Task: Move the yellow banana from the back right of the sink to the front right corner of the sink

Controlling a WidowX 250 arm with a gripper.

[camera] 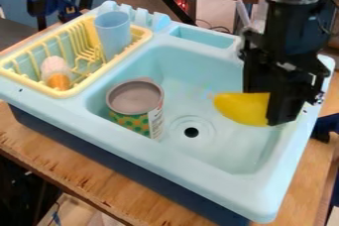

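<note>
- Up and right of the drain [191, 132] in view, the hand [269, 107] is clamped on a yellow object [238, 108].
- Left of the drain, a can [137, 105] stands.
- Farther left, a rack [74, 91] holds a blue cup [113, 30].

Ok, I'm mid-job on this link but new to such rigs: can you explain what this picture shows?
The machine is a black robot arm, entering from the upper right. A fixed camera looks down at a slant. The arm's two-finger gripper hangs over the right side of a light-blue toy sink on a wooden table, holding a yellow toy, perhaps a fruit. In the basin, a can stands left of the drain. The yellow dish rack holds a blue cup and a white-and-orange item I can't identify.
</note>
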